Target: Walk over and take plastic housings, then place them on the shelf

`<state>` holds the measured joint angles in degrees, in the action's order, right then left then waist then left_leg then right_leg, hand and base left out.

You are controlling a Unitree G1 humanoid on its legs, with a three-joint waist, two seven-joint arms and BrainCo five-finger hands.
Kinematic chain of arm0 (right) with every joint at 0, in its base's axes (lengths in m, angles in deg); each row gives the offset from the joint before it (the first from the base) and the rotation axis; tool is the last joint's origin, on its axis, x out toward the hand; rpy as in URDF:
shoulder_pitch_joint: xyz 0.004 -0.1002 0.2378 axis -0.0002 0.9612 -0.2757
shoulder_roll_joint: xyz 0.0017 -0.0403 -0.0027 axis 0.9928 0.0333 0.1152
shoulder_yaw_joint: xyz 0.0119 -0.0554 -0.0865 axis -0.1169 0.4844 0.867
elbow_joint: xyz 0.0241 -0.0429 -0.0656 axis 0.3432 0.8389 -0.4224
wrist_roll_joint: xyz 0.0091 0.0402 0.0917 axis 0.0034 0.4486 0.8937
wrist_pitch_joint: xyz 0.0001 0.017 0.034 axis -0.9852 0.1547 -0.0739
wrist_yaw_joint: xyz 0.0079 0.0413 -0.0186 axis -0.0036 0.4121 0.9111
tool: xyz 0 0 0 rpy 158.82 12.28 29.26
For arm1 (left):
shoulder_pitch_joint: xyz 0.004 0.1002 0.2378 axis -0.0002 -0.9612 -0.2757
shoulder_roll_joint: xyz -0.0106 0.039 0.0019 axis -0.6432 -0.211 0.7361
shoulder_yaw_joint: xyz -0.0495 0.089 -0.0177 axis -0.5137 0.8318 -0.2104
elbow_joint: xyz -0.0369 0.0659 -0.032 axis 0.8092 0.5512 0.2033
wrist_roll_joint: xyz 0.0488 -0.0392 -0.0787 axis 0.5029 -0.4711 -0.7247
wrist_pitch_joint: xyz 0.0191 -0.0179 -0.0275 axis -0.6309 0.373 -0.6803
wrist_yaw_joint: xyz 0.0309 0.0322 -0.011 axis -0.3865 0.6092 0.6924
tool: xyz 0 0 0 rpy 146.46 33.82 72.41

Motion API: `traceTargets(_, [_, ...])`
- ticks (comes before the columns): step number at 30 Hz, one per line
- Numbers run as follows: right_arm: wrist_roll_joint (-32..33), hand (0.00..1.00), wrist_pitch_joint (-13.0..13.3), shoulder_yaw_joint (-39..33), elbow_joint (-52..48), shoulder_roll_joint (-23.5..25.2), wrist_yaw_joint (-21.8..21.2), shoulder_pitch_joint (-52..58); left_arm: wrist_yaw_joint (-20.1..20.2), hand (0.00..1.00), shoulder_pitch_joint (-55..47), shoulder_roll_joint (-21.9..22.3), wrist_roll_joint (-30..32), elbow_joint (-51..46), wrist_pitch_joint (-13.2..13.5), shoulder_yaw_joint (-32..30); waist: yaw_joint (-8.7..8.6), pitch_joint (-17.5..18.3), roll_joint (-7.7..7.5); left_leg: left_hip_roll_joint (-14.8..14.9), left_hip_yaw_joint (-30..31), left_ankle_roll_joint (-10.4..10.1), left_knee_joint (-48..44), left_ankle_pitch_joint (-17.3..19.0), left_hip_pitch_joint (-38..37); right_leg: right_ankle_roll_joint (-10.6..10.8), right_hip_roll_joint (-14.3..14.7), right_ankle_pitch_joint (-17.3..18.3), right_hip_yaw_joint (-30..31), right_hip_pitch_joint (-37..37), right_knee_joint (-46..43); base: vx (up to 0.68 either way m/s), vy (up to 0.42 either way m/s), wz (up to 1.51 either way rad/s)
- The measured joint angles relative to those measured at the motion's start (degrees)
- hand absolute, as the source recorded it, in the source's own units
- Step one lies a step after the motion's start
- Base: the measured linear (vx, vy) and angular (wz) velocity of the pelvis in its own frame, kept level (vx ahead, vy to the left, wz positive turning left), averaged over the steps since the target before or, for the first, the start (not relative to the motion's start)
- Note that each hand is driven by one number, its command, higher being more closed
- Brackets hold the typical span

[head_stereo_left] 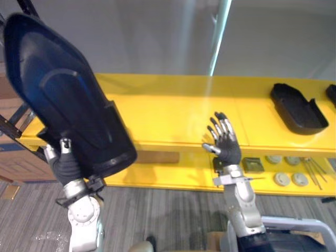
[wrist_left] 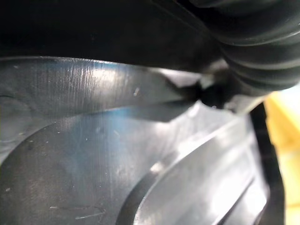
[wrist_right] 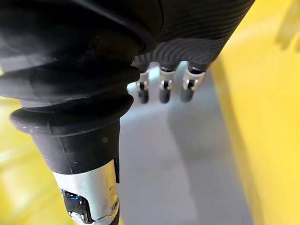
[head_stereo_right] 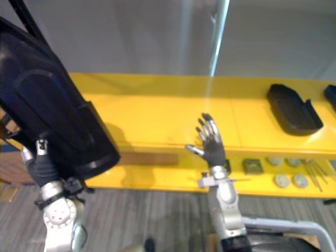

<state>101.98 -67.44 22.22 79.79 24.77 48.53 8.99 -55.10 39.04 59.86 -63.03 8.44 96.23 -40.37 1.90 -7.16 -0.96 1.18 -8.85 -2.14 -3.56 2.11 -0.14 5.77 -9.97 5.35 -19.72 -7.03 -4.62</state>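
At the far left, the left hand is raised, its thumb and fingers clamped on the lower edge of a large black housing. The housing stands tilted, its rounded end uppermost. Its lower edge hangs over the left front corner of the yellow shelf. To the right of it the shelf's top runs wide and bare to its middle and beyond. The right hand is held up before the shelf's front edge, fingers spread and straight, holding nothing. Further right a second housing lies flat on the top, near the back. A third housing shows at the view's right edge. On the lower level sit round discs and thin rods.
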Motion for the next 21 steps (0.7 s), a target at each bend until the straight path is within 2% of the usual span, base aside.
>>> traceTargets(5, [1.9, 0.0, -0.6, -4.7, -1.7, 0.9, 0.0, 3.2, 0.1, 1.0, -0.4, 0.0, 0.5, 0.0, 0.4, 0.1, -1.35, 0.3, 0.32, -0.2, -1.2, 0.0, 1.4, 0.0, -1.8, 0.0, -0.2, 0.0, 1.5, -0.1, -0.3, 0.02, 0.011, -0.16])
traceTargets(7, [1.9, 0.0, -0.8, -7.6, -1.7, 1.2, 0.3, 5.6, 0.6, 1.0, -0.3, 0.0, 0.5, 0.0, 0.4, 0.6, -2.59, 0.4, 0.58, -0.9, -1.2, 0.4, 1.4, 0.3, -1.8, -0.8, -0.9, 0.6, 2.4, 1.2, -3.1, 0.02, 0.081, -0.03])
traceTargets(9, [2.5, 0.0, -0.8, -9.9, -1.7, 1.2, 0.9, 7.9, 1.2, 1.0, -0.1, 0.0, 0.5, 0.1, 0.3, 1.3, -3.42, 0.0, 1.29, -0.8, -1.2, 1.3, 0.9, 0.9, -2.1, -1.7, -1.9, 1.1, 3.2, 3.8, -9.6, 0.0, 0.103, -0.01])
traceTargets(10, [3.7, 0.0, -0.7, -11.3, -1.7, 1.5, 1.6, 9.3, 2.1, 1.0, 0.3, 0.0, 0.5, 0.1, 0.3, 1.3, -4.04, -0.8, 1.5, -0.9, -1.2, 2.0, 0.6, 1.6, -3.3, -2.4, -3.1, 1.5, 4.6, 6.5, -17.1, 0.0, 0.092, 0.0])
traceTargets(11, [4.1, 0.0, -0.7, -12.0, -1.7, 1.8, 1.7, 9.9, 2.4, 1.0, 0.4, -0.1, 0.5, 0.1, 0.3, 1.2, -4.38, -1.4, 1.39, -1.1, -1.2, 2.2, 0.4, 2.0, -4.1, -2.6, -3.9, 1.6, 5.5, 7.7, -21.4, -0.01, 0.12, -0.05])
traceTargets(12, [4.3, 0.0, -0.1, -13.1, -1.8, 2.8, 1.7, 11.5, 2.7, 1.0, 0.5, -0.4, 0.4, 0.1, 0.3, 0.9, -4.46, -2.0, 0.53, -2.1, -1.5, 2.7, -0.5, 3.4, -5.1, -3.6, -5.4, 1.5, 7.1, 10.1, -28.5, -0.04, 0.123, -0.14])
traceTargets(13, [5.0, 0.0, 0.4, -13.8, -1.8, 3.7, 1.4, 13.2, 2.7, 1.0, 0.3, -0.3, 0.4, 0.1, 0.1, 0.7, -4.69, -2.2, 0.04, -2.6, -1.9, 3.3, -1.1, 4.8, -6.2, -5.6, -6.0, 0.6, 9.1, 12.0, -33.0, -0.03, 0.121, -0.2])
traceTargets(14, [5.6, 0.0, 0.6, -13.9, -1.8, 4.1, 1.4, 14.0, 2.6, 1.0, 0.1, -0.3, 0.4, 0.1, 0.0, 0.7, -4.86, -2.4, 0.49, -2.5, -2.1, 3.8, -1.1, 5.1, -6.6, -6.1, -5.5, 0.7, 10.6, 12.6, -34.0, 0.0, 0.109, -0.15])
traceTargets(16, [7.9, 0.0, 1.4, -14.8, -2.2, 6.3, 0.0, 15.9, 2.2, 1.0, 0.1, -0.5, 0.3, 0.1, -0.1, 0.2, -5.99, -2.5, 1.04, -0.8, -0.6, 4.7, -1.2, 5.5, -6.4, -4.5, -0.3, 5.5, 13.9, 13.4, -30.6, 0.08, 0.056, 0.1])
traceTargets(18, [8.1, 0.0, 2.1, -16.0, -3.7, 7.0, -0.8, 16.0, 2.1, 1.0, 0.1, -0.7, 0.3, 0.1, -0.5, 0.0, -6.0, -2.7, 1.11, 0.1, -0.8, 4.6, -1.1, 5.5, -5.9, -4.2, 2.4, 6.2, 13.0, 14.8, -25.1, 0.11, -0.011, 0.01])
traceTargets(20, [8.0, 0.0, 2.9, -16.7, -4.0, 6.3, -1.6, 15.3, 2.1, 1.0, 0.0, -0.7, 0.3, 0.1, -0.8, -0.3, -5.83, -3.2, 0.59, 0.2, -2.0, 3.8, -1.4, 5.8, -6.7, -4.0, 2.6, 5.1, 11.1, 14.9, -19.3, 0.14, -0.047, -0.18])
traceTargets(21, [7.9, 0.0, 3.2, -16.7, -4.0, 5.7, -2.3, 14.2, 2.2, 1.0, -0.2, -1.0, 0.3, 0.1, -0.7, -0.9, -5.44, -3.5, -0.26, 0.0, -3.6, 2.3, -2.9, 6.7, -7.3, -4.4, 2.2, 0.6, 9.2, 14.2, -14.9, 0.18, -0.1, -0.46])
